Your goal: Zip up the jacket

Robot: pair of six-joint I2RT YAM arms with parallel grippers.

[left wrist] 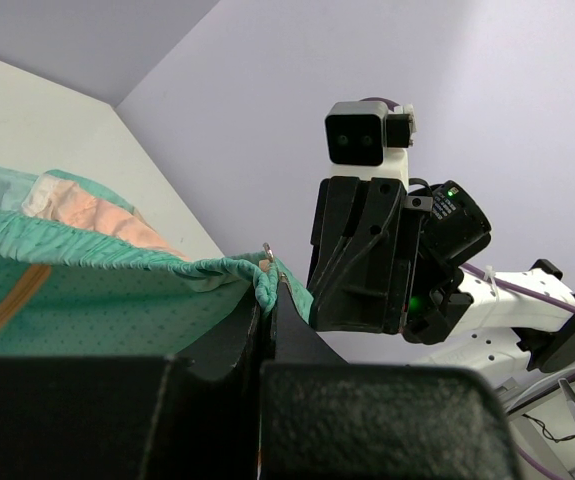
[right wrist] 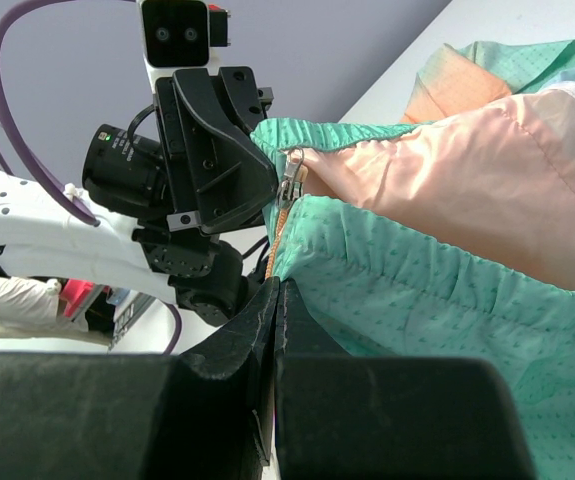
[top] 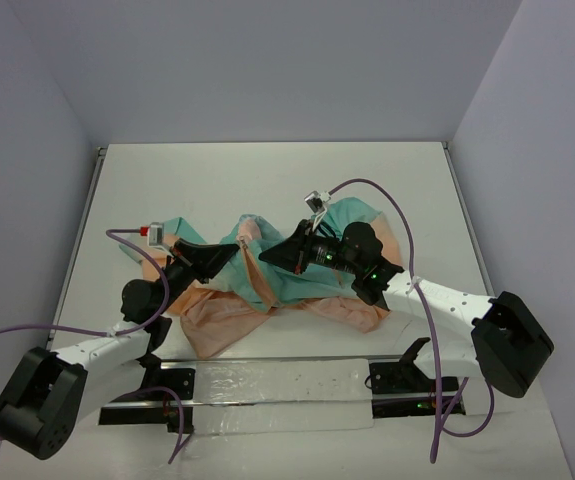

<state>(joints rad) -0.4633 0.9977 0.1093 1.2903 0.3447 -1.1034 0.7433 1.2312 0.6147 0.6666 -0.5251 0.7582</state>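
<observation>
teal jacket [top: 312, 285] edge clamped in left tool [left wrist: 270, 290] and right tool [right wrist: 279, 285], tips close together.

Bright even light, soft shadows — blurred foreground in wrist views

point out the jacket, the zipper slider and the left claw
jacket [top: 307, 288], top external view, teal panel near its middle
zipper slider [right wrist: 289, 180], right wrist view, its metal body
left claw [left wrist: 271, 288], left wrist view, between its closed fingertips
</observation>
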